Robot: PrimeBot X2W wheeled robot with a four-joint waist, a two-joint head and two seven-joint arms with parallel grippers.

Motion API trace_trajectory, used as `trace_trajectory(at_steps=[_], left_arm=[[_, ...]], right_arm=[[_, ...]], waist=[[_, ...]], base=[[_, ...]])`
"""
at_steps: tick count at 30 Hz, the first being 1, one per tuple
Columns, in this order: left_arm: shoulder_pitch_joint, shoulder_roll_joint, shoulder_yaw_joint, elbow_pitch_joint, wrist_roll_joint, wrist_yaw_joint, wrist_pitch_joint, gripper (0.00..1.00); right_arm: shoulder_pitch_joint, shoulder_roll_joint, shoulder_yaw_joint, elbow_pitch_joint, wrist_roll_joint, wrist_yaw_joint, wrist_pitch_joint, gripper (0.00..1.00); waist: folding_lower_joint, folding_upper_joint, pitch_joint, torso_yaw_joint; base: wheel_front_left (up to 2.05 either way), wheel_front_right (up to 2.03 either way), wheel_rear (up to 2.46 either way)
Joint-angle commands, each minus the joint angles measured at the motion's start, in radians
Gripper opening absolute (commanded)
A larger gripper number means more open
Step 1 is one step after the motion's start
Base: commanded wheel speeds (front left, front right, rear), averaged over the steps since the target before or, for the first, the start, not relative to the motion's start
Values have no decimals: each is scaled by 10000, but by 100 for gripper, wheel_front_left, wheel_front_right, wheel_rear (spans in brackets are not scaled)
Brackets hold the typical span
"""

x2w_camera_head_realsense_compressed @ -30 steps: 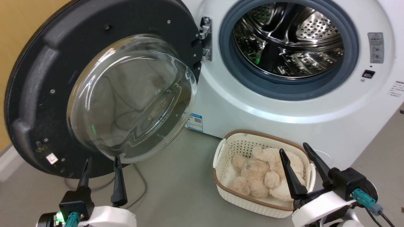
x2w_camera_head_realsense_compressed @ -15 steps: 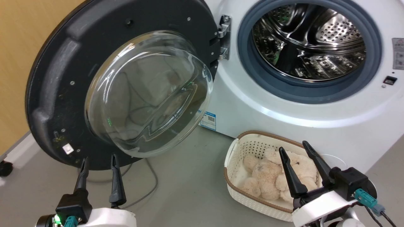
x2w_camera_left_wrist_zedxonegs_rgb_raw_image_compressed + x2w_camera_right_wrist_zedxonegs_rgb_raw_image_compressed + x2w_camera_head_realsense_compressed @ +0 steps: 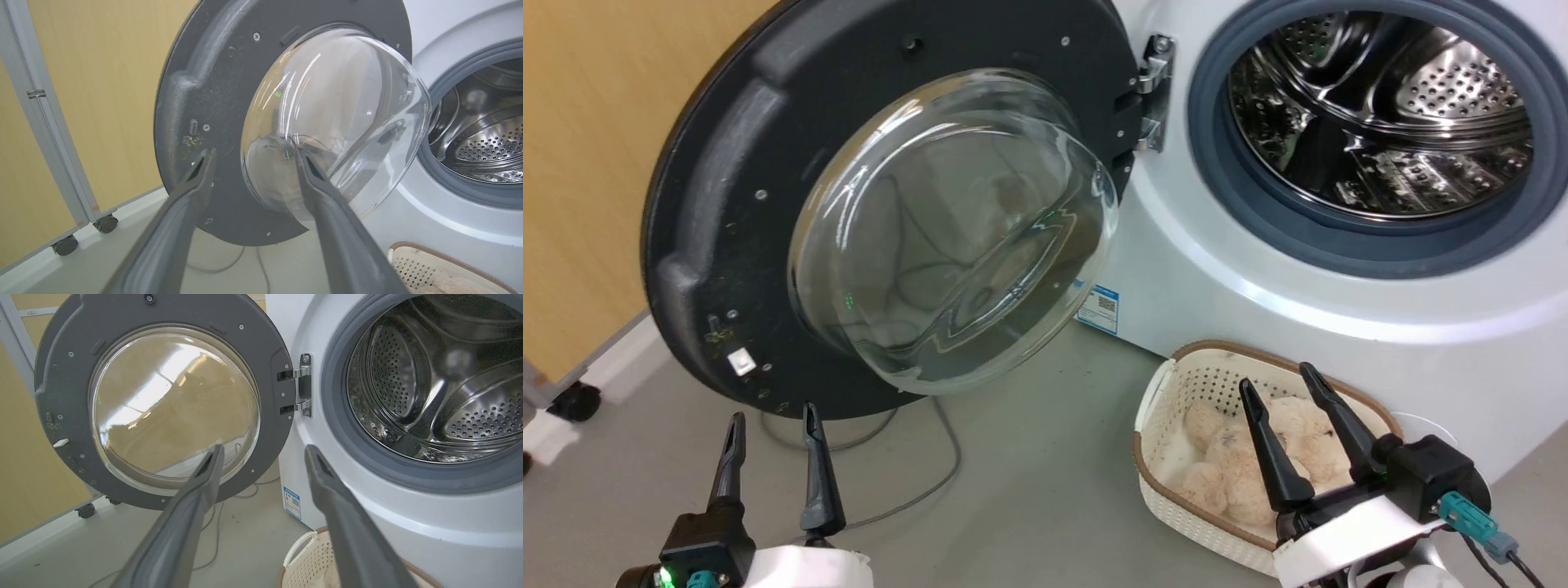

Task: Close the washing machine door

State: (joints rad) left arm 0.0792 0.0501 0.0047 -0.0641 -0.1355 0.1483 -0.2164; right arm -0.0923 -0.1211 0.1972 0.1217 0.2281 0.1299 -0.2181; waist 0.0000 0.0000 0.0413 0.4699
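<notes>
a white front-loading washing machine (image 3: pixel 1258 310) with its steel drum (image 3: pixel 1380 122) open to us. the washing machine door (image 3: pixel 890 204), a wide black rim around a bulging clear glass bowl, hangs swung fully open on the machine's left side. it is held by a metal hinge (image 3: pixel 1152 94) beside the grey gasket (image 3: pixel 1217 163).

over the last second the door and the machine have slid rightward across our head view, and a caster wheel (image 3: pixel 574 402) has come in, well left of the machine. we read that as our head camera turning left, not as anything moving. the door stands at the same wide angle to the machine as a second ago, so closing has not begun. we judge the turn squares us up to the door for a push.

our left gripper (image 3: pixel 773 412) hovers below the door's bottom rim, not touching it. its fingers are parted fully and hold nothing. our right gripper (image 3: pixel 1276 376) hangs above a cream perforated basket (image 3: pixel 1201 514) that sits on the floor in front of the machine with a beige plush toy (image 3: pixel 1233 457) inside. its fingers are spread just as wide and are also empty. a grey cable (image 3: pixel 915 482) trails on the floor under the door.

a small blue label sticker (image 3: pixel 1098 309) sits low on the machine's front, just below the hinge. it carries a square code, but its print is too small to read, and we can make out no brand name.
</notes>
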Motion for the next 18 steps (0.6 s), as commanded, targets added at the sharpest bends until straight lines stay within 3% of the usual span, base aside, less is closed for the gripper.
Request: trace_trajectory(at_steps=[1,18], left_arm=[[99,1,-2,-55,-77,91,-120,100],[177,1,-13,3,-387,227,-454,100]], right_arm=[[-179,-64,53,59,139,7,-103,100],[-316,-142,317,212,423,8,-437,100]], waist=[[0,0,-3,86],[0,0,28,769]], base=[[0,0,0],[0,0,0]])
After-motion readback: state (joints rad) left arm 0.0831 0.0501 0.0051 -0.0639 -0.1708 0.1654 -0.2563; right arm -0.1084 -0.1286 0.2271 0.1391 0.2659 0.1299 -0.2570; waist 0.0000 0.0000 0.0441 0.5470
